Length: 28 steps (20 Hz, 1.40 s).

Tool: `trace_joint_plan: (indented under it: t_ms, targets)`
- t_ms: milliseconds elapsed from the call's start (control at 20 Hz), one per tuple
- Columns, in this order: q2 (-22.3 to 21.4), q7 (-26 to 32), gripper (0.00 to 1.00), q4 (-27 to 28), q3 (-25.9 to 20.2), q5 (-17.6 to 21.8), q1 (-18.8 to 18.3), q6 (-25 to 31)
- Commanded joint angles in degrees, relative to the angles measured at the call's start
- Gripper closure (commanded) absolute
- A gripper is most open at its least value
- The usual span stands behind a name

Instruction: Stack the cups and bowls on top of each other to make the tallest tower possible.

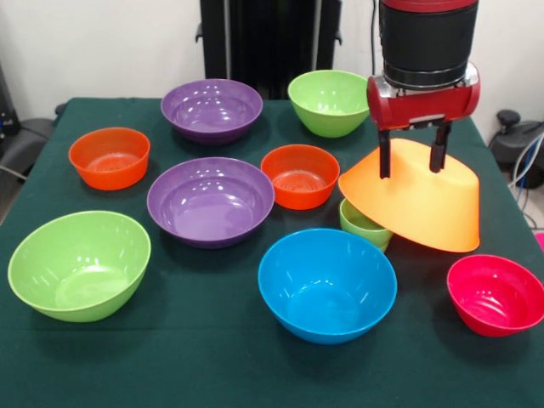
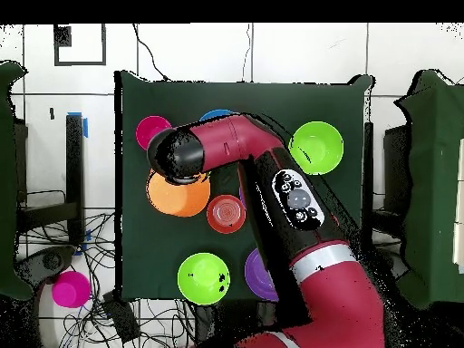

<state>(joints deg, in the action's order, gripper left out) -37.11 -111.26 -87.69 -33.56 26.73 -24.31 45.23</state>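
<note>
Orange-yellow bowl (image 1: 425, 200) (upside down, tilted) at the open pincer (image 1: 414, 166), over a cup (image 1: 364, 223) near the tabletop's (image 1: 212, 357) edge.

Upturned orange-yellow bowl (image 1: 421, 204) tilts over green cup (image 1: 364, 223).

A dark green cloth covers the counter (image 1: 212, 374), which stands before a plain white wall (image 1: 102, 42) and a black upright panel (image 1: 263, 38). From overhead, pale tiled floor (image 2: 299, 54) surrounds it, with loose cables (image 2: 100, 313) trailing.

Green tablecloth (image 1: 212, 357), magenta floor bowl (image 2: 70, 289)
</note>
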Motion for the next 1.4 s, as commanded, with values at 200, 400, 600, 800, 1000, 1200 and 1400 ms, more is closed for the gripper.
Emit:
trace_joint_plan:
  t_ms: [200,400,600,800,1000,1200,1400]
  targets:
    - [2.5,8.2,0.0,-4.5,1.4,7.6,0.4,-3.0]
    - [3.1,4.9,0.0,-5.3,3.5,9.6,1.5,-5.3]
    - [4.4,1.7,0.0,-5.8,4.6,10.7,2.4,-8.4]
    - [5.9,1.0,0.0,-5.0,5.2,11.3,3.0,-9.9]
    - [5.1,-1.5,0.0,-6.0,7.1,11.3,4.1,-10.3]
    - [3.8,-4.4,0.0,-7.6,9.4,10.6,5.9,-10.8]
    - [3.2,-5.6,0.0,-8.7,11.2,9.4,7.2,-11.4]
